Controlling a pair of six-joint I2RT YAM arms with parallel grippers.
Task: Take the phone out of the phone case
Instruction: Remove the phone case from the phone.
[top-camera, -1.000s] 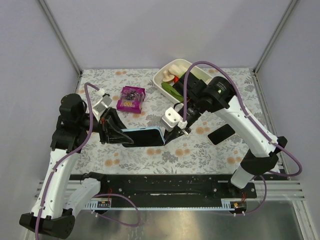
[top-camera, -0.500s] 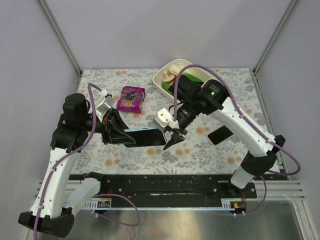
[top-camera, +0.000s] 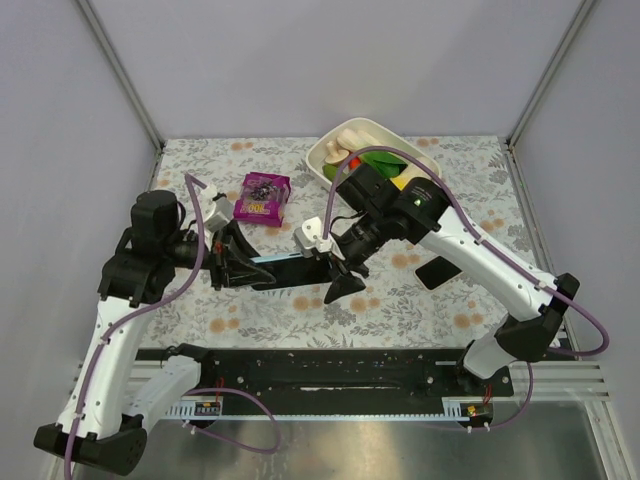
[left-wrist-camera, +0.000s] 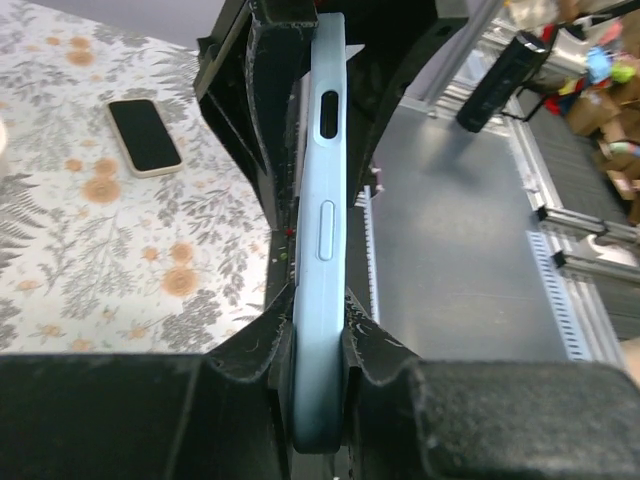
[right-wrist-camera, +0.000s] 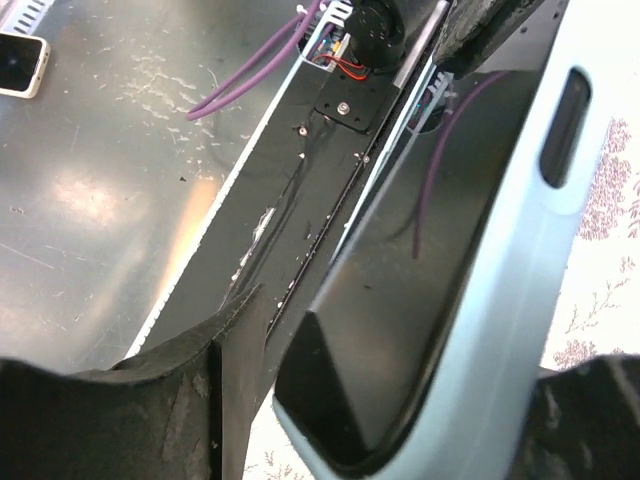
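Note:
A phone in a light blue phone case (top-camera: 283, 268) hangs above the table, held on edge by its left end. My left gripper (top-camera: 238, 268) is shut on it. In the left wrist view the case's side (left-wrist-camera: 320, 230) with its button runs up between the pads, my left gripper (left-wrist-camera: 318, 335) pinching both faces. My right gripper (top-camera: 336, 272) stands open at the phone's right end. In the right wrist view my right gripper (right-wrist-camera: 400, 400) straddles the corner, where the black screen (right-wrist-camera: 400, 330) sits inside the blue case rim (right-wrist-camera: 510, 300). A gap shows beside the left finger (right-wrist-camera: 200, 390).
A second black phone (top-camera: 441, 270) lies flat on the flowered cloth at the right. A purple packet (top-camera: 262, 197) lies at the back left. A white dish (top-camera: 322, 160) with toy food stands at the back centre. A black rail (top-camera: 320, 370) runs along the near edge.
My right gripper has opened and swung left and nearer, coming around the phone's right end. The left gripper has kept its grip, holding the phone in about the same spot.

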